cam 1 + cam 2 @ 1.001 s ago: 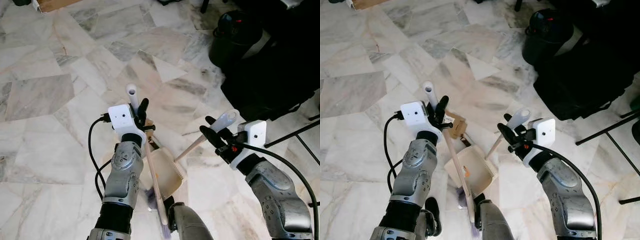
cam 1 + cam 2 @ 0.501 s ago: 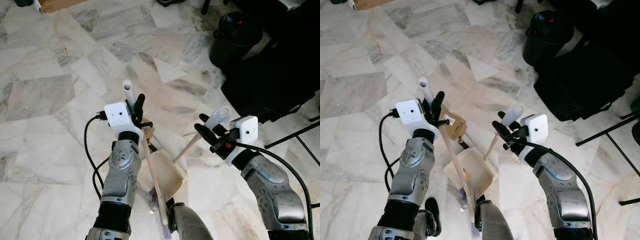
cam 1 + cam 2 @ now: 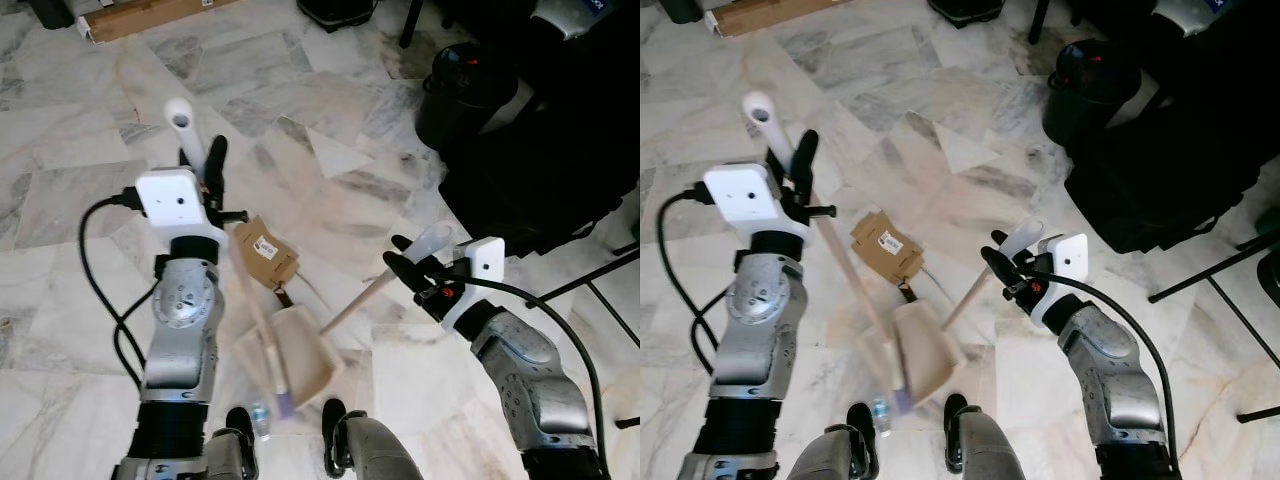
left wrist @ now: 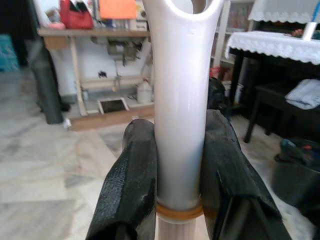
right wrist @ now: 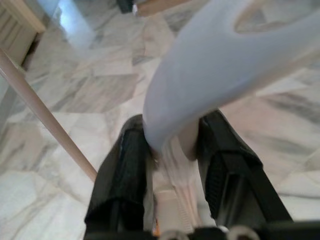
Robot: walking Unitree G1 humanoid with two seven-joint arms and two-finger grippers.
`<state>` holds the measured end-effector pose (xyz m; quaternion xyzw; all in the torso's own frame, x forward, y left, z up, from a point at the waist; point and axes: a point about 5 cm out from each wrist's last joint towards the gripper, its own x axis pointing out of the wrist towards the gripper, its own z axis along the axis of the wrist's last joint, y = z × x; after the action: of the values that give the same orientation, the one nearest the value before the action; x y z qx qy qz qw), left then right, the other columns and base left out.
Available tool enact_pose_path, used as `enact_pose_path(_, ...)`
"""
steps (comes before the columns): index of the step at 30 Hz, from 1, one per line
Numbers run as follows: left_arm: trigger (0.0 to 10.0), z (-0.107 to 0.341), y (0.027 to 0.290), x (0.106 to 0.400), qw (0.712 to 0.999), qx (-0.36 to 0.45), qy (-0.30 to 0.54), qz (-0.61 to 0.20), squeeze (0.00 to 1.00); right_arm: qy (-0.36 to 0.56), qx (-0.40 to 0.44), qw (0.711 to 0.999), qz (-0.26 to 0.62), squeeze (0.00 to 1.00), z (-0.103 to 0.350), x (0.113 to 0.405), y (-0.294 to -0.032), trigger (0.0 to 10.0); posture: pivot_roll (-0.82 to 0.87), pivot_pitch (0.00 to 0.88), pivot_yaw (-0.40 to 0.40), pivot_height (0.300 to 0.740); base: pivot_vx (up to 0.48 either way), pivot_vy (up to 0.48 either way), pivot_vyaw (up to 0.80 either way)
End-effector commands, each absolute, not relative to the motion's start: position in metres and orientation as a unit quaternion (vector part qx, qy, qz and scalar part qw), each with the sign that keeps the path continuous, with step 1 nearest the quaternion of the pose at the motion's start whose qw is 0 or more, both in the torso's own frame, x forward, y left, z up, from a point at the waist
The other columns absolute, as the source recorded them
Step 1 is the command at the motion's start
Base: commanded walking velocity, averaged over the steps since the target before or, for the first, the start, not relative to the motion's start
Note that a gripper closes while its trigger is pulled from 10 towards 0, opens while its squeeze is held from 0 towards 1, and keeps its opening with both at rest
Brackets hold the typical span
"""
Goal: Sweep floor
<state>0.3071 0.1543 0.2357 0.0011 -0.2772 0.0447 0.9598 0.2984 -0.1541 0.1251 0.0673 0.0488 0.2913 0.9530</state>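
Observation:
My left gripper (image 3: 205,168) is shut on the broom's white handle end (image 4: 182,100), held high at the left. The wooden broom shaft (image 3: 252,310) slants down to purple bristles (image 3: 283,404) by my feet. My right gripper (image 3: 413,268) is shut on the dustpan's pale handle end (image 5: 210,75). Its thin shaft (image 3: 355,300) runs down-left to the beige dustpan (image 3: 300,358), which rests on the marble floor with the broom shaft lying across it. A folded brown cardboard scrap (image 3: 264,252) lies just beyond the dustpan.
A black bin (image 3: 468,88) and black bags (image 3: 560,150) crowd the right side, with thin black legs (image 3: 590,285) below them. A long cardboard box (image 3: 150,14) lies at the far left. A small clear bottle (image 3: 259,417) sits by my feet. Open marble floor (image 3: 90,90) spreads left.
My left arm has swung the broom handle out to the left and farther away. The dustpan has slid left, and the cardboard scrap now lies uncovered. My right gripper keeps its hold.

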Motion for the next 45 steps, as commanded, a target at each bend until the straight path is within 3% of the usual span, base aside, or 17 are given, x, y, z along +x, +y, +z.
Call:
enact_pose_path(1,10.0,0.245,0.161,0.298,0.95,0.022,-0.303,0.068,0.0,0.157,0.104,0.93,0.316,0.0,0.077,0.283,-0.14,10.0,-0.08,0.282,-0.038,0.74,0.0,0.0,0.0)
enact_pose_path(12,10.0,0.226,0.174,0.287,0.956,0.039,-0.272,0.105,0.0,0.124,0.061,0.952,0.272,0.0,0.083,0.291,-0.143,10.0,-0.07,0.218,-0.029,0.74,0.0,0.0,0.0)
enact_pose_path(20,10.0,0.225,0.181,0.289,0.952,0.065,-0.273,0.124,0.0,0.079,-0.074,0.969,0.222,0.0,0.098,0.302,-0.149,10.0,-0.07,0.177,-0.028,0.74,0.0,0.0,0.0)
enact_pose_path(27,10.0,0.217,0.182,0.287,0.954,0.084,-0.262,0.119,0.0,0.032,-0.075,0.991,0.108,0.0,0.112,0.314,-0.172,10.0,-0.07,0.165,-0.028,0.74,0.0,0.0,0.0)
enact_pose_path(34,10.0,0.195,0.189,0.284,0.964,0.095,-0.224,0.111,0.0,0.031,-0.072,0.993,0.091,0.0,0.107,0.313,-0.172,10.0,-0.06,0.149,-0.027,0.74,0.0,0.0,0.0)
enact_pose_path(42,10.0,0.151,0.185,0.279,0.987,0.057,-0.144,0.049,0.0,-0.03,0.027,0.999,0.003,0.0,0.12,0.322,-0.177,10.0,-0.07,0.096,-0.03,0.74,0.0,0.0,0.0)
enact_pose_path(45,10.0,0.147,0.184,0.281,0.989,0.04,-0.135,0.036,0.0,-0.039,0.035,0.999,0.006,0.0,0.122,0.323,-0.178,10.0,-0.07,0.082,-0.033,0.74,0.0,0.0,0.0)
